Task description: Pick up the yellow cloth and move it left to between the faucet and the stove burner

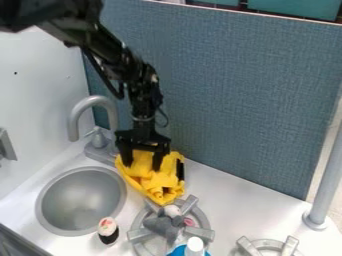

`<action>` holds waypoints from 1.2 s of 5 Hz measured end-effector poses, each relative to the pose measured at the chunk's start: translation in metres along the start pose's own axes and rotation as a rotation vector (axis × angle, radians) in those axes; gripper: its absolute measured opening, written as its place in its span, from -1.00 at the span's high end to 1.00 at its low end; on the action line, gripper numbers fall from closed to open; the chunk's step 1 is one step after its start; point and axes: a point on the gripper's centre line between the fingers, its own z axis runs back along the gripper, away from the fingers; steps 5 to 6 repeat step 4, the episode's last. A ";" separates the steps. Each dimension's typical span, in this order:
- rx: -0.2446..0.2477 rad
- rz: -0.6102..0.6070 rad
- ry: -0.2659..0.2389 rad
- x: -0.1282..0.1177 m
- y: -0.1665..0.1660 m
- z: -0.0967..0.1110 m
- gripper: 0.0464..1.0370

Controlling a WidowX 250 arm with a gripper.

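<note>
Closest to the camera, a blue bottle with a white cap (195, 246) stands at the front burner (202, 232), whose raised grate also carries a soft grey toy (160, 226). From the left, the round metal sink (80, 200) comes first, with its curved grey faucet (93, 101) behind it and a small sushi roll (108, 231), dark below and pale on top (a touch of red on it, too), just beside its rim.

Next comes the yellow cloth (150, 179), crumpled on the white table (234, 200) between the sink and the blue partition (234, 90), its near end close to the burner. Dark patches show along its right side and near its lower end. The black tool (142, 162) hangs over it, fingers spread wide, one at the cloth's left edge and the other over its middle; they seem to touch it, though I cannot tell how firmly.

Farther right are a second burner (290, 246) and a grey pole (327, 175).

As I judge it, the handling is unfinished: the tool is at the cloth, but the cloth is neither clearly gripped nor lifted, and letting go or lifting clear remains.
</note>
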 end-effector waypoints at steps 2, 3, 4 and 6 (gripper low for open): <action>0.003 -0.042 0.056 -0.058 -0.020 0.068 -0.93; 0.016 -0.099 0.093 -0.100 -0.032 0.090 -0.93; 0.024 -0.157 0.070 -0.132 -0.043 0.112 -0.93; 0.024 -0.157 0.070 -0.132 -0.043 0.112 -0.93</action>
